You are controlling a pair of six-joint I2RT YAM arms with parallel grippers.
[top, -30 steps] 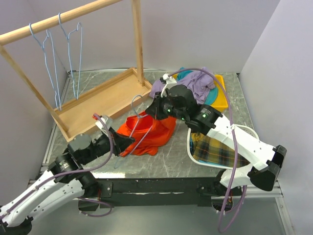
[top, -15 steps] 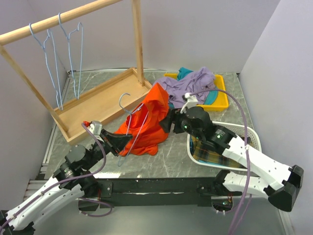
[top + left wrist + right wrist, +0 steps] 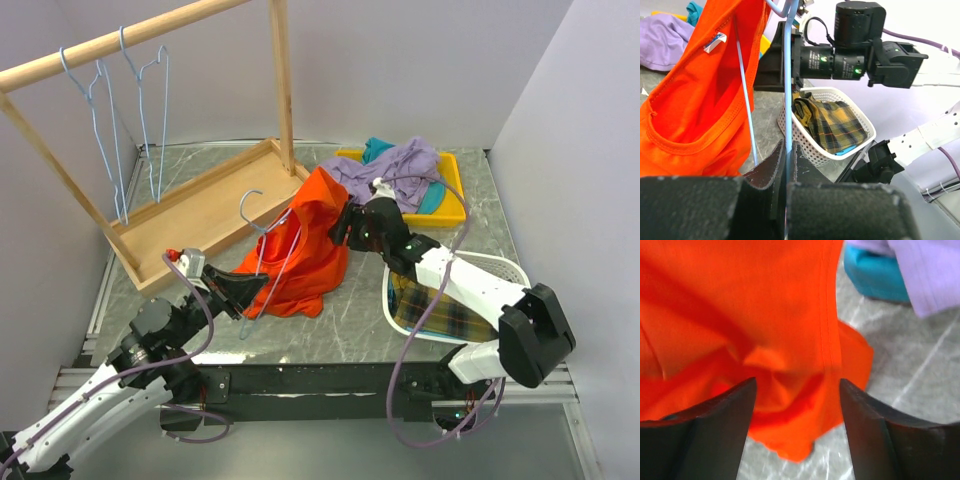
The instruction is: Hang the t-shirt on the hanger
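The orange t-shirt (image 3: 305, 245) hangs bunched from the light-blue wire hanger (image 3: 247, 205), its lower part resting on the table. My left gripper (image 3: 250, 293) is shut on the hanger's lower wire and holds it upright. In the left wrist view the hanger (image 3: 788, 75) rises between the closed fingers (image 3: 767, 170), with the t-shirt (image 3: 695, 100) draped to its left. My right gripper (image 3: 341, 226) is open at the shirt's right edge. In the right wrist view the t-shirt (image 3: 765, 315) fills the space beyond my right gripper (image 3: 797, 385); the jaws stand apart and clamp nothing.
A wooden rack (image 3: 110, 45) with two more blue hangers (image 3: 145, 110) stands at the back left on its tray base (image 3: 200, 210). A yellow bin (image 3: 452, 205) holds a lavender garment (image 3: 395, 170). A white basket (image 3: 505, 270) with plaid cloth (image 3: 440, 305) sits at the right.
My right gripper opened and let go of the t-shirt. The left arm kept the hanger at the same height, and the shirt's lower part still rests on the table.
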